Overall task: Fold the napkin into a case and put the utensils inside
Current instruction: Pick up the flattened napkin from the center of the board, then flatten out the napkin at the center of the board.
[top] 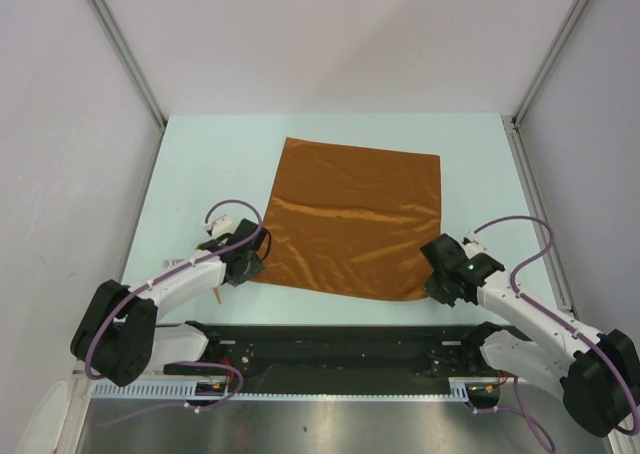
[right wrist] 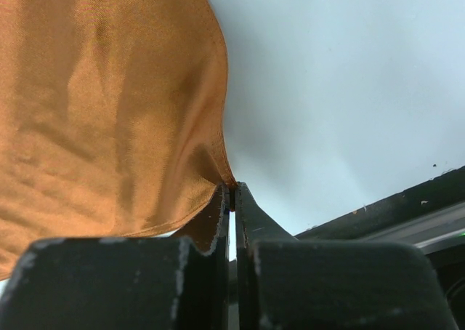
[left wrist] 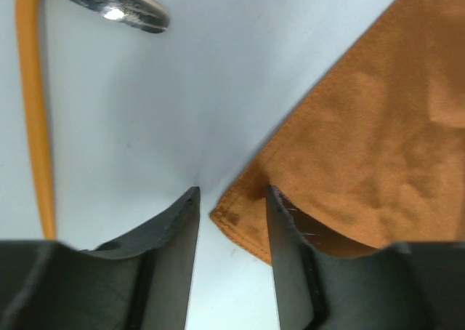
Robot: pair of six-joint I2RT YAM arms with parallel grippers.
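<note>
Two near corners are my handles: right gripper (right wrist: 232, 188) pinches one shut, left gripper (left wrist: 232, 192) straddles the other, jaws half apart. Flat on the table (top: 200, 164) lies the napkin (top: 350, 219); thin, limp cloth, I judge, so I grab the hems.

No legible txt, labels, brands, nos. or signs in any view, incl. wrist cams; nothing readable on napkin (top: 350, 219) or bench (top: 200, 164).
</note>
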